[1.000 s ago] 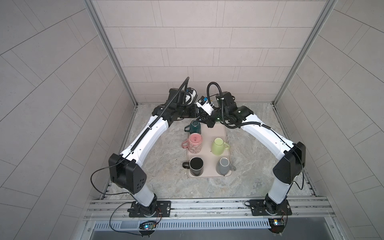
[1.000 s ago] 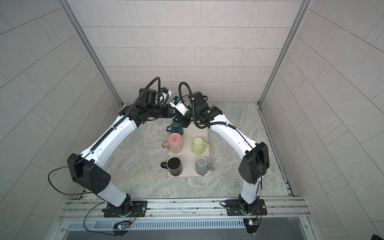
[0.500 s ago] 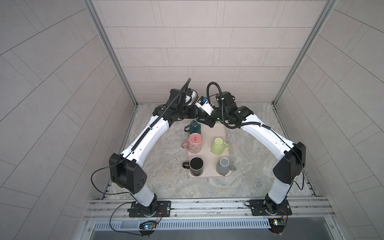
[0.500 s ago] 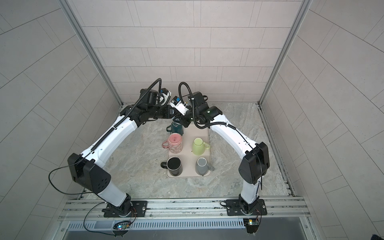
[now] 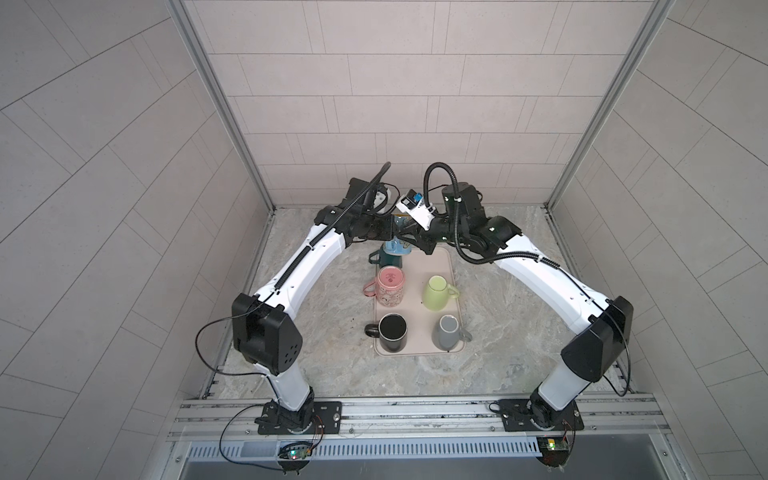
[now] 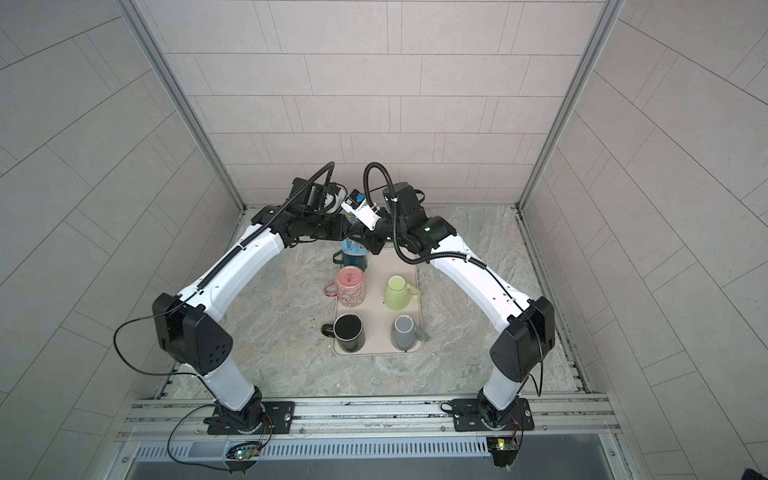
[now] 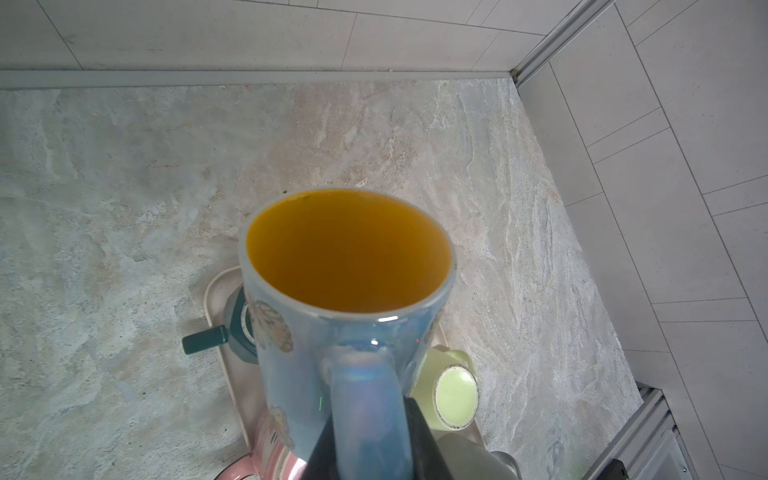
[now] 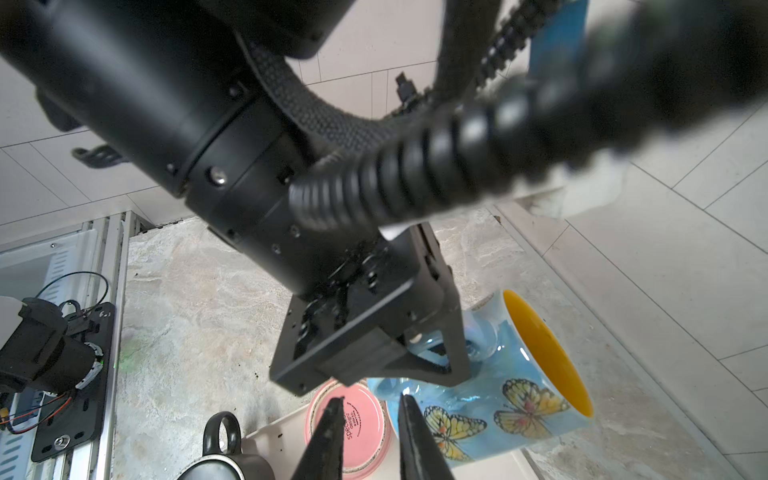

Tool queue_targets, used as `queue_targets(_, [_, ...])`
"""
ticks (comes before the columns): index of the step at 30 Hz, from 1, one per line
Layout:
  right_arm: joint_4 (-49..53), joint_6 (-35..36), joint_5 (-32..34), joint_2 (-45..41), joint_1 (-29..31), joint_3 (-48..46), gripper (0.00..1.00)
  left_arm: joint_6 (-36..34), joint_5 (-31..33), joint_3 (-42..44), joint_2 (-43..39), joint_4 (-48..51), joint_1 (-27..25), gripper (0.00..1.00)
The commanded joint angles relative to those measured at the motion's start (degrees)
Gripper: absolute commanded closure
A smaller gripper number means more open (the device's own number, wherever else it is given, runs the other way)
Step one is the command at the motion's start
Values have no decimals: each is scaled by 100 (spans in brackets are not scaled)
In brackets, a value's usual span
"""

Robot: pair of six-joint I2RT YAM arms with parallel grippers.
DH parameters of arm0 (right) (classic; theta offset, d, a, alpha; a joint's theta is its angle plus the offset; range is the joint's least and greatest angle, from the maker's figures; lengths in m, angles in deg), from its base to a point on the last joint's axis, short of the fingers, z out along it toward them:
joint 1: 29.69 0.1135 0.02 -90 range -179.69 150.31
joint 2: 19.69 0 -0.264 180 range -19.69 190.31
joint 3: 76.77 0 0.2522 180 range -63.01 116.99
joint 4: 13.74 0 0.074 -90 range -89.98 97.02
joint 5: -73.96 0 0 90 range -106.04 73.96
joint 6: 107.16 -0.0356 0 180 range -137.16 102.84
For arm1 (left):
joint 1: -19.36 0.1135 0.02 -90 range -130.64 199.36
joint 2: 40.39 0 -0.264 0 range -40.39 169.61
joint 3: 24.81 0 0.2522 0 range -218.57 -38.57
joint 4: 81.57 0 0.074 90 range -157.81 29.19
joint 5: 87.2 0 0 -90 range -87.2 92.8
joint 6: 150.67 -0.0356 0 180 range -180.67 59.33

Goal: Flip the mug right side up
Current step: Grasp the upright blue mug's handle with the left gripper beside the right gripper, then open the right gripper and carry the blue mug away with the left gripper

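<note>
Now the right hand (image 8: pixel 370 434) has let go: its two fingers (image 8: pixel 332 432) stand apart with nothing between them, just beside the blue mug (image 8: pixel 511 399). Only the left hand (image 7: pixel 368 440) holds the mug, squeezing its handle (image 7: pixel 365 395), up in the air over the far end of the tray (image 5: pixel 440 349). The mug leans on its side, so it is only half turned. In both top views the arms hide most of it.

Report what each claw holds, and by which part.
The left claw grips the glossy blue butterfly-printed mug with orange inside by its handle. The right claw is open, holding nothing.
</note>
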Motion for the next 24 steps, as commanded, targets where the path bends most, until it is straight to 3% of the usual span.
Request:
queue_targets(1, [-174,104,131,-322,-29,-194,78,-201,114,-548,-111,-452,92,100])
queue_targets(12, [-251,-81,357,-820,-211,-811,80,-356,737,-596,-232,-693,723,100])
queue_targets(24, [-662,-435,398,-1347,-471,-1603,85,-365,1259,1417,-753,-3076,1683,100])
